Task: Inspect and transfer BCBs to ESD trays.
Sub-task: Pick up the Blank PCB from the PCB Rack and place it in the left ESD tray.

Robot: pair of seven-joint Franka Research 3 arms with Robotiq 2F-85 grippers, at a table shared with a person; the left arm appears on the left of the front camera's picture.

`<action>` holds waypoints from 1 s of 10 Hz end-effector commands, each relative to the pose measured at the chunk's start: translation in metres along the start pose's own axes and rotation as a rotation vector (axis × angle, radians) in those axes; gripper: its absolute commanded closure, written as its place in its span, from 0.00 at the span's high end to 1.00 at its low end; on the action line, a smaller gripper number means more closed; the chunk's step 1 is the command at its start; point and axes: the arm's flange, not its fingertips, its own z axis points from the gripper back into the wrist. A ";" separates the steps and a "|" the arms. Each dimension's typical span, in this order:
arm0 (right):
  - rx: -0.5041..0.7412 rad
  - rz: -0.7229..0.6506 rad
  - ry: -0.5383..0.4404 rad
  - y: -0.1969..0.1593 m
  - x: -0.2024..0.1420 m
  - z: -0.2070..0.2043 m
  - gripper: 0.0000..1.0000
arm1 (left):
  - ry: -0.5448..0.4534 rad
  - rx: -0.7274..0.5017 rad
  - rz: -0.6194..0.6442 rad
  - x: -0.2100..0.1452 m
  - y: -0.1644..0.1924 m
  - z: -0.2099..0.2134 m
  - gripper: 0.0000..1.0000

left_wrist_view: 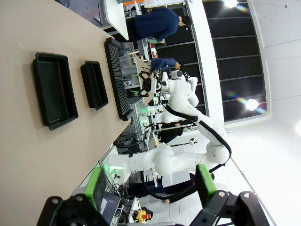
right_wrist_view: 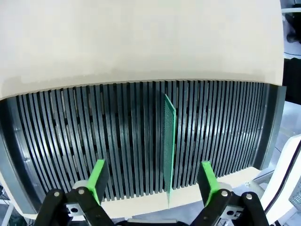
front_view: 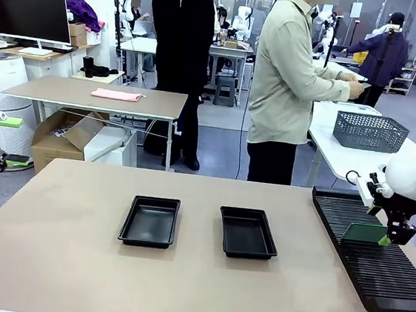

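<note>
Presently at pick-up: noted right gripper [right_wrist_view: 153, 181] fingers [right_wrist_view: 98, 178] spread astride upright BCB [right_wrist_view: 168, 141] in slotted rack [right_wrist_view: 70, 132]; judged closing on it due next.

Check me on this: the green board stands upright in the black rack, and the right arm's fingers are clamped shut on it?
No. The green circuit board stands upright in the black slotted rack, but the right arm's fingers are open, one on each side, clear of it, as the right wrist view shows.
</note>
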 end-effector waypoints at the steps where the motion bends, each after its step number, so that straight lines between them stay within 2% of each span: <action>1: -0.020 -0.006 0.031 0.001 0.003 -0.008 1.00 | -0.007 -0.005 -0.003 0.001 -0.001 0.000 1.00; 5: -0.030 -0.022 0.029 0.000 0.001 -0.011 1.00 | -0.007 -0.005 -0.003 0.001 -0.001 0.000 1.00; 10: -0.028 -0.027 0.002 -0.001 -0.004 -0.010 0.91 | -0.007 -0.005 -0.003 0.001 -0.001 0.000 1.00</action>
